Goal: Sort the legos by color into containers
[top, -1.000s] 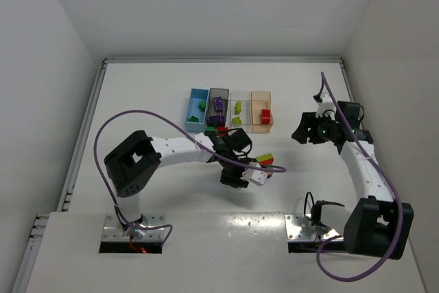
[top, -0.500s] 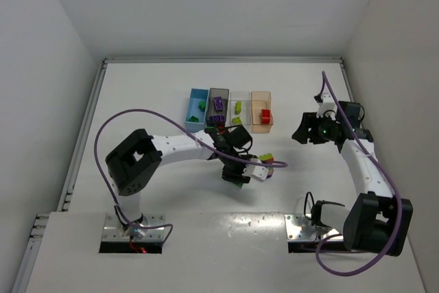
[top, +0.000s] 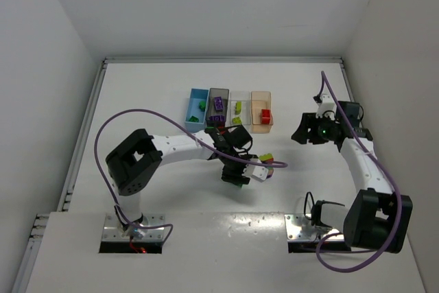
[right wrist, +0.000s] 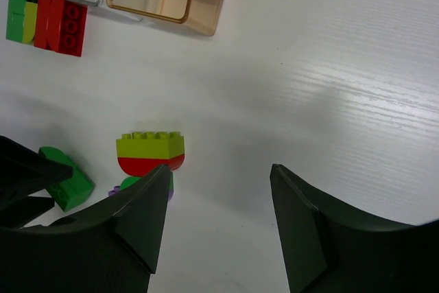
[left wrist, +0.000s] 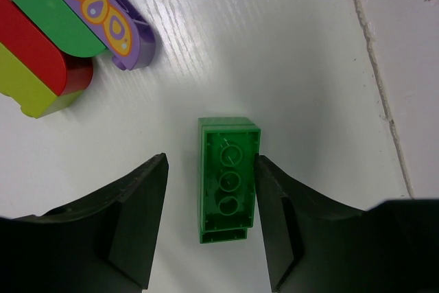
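The left tool hangs spread over a green lego that lies underside up on the desk, one finger either side, not yet pinching. The step looks like picking up this brick. Next, the fingers must close, lift it and carry it to the blue container, which holds green pieces. A stacked cluster of legos sits nearby, clear of the fingers. The right tool hovers spread and empty, well apart.
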`<state>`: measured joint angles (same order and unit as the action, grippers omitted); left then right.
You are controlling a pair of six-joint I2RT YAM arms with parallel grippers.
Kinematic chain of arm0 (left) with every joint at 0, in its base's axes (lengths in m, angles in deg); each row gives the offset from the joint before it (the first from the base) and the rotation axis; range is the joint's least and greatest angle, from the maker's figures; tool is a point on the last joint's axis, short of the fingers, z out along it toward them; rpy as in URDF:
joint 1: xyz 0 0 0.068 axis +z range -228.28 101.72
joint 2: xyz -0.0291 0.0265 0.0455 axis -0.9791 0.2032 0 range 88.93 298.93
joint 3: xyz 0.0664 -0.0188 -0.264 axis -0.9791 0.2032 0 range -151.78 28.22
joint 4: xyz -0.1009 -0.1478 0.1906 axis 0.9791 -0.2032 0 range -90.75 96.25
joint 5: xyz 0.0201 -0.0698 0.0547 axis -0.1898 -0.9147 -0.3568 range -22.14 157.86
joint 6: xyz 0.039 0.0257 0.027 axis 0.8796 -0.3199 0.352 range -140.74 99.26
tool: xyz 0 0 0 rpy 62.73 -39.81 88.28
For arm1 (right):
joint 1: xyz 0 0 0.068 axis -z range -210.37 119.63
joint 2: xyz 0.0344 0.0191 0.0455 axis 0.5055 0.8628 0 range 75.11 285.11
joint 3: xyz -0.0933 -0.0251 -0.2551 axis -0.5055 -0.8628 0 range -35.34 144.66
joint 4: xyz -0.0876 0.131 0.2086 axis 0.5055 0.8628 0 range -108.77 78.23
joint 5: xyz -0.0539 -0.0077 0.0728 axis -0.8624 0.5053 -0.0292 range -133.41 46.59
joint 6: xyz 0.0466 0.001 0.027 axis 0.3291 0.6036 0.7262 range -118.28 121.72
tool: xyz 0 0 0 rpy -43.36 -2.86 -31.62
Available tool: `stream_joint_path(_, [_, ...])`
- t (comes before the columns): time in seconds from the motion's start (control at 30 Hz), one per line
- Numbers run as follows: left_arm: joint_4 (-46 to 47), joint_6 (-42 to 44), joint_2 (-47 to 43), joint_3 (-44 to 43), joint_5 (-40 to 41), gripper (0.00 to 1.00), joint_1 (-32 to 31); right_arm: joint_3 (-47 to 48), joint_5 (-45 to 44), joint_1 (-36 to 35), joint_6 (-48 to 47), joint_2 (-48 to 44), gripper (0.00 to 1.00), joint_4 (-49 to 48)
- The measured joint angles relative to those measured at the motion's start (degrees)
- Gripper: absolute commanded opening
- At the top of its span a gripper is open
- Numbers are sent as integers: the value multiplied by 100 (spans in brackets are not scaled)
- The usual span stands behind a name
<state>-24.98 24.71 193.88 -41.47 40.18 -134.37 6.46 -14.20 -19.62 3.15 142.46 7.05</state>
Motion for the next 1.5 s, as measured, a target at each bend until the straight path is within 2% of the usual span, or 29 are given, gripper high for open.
stream_joint_path(0.37, [2,-4,-50,2,9,59,59,-46,114,0,0,0,61,0])
stream_joint_path(1.03, [-48,42,-205,251,4,65,61,-74,131,0,2,2,61,-4])
stream_joint_path(1.5, [-46,109,-199,254,37,58,61,-92,133,0,7,37,61,-13])
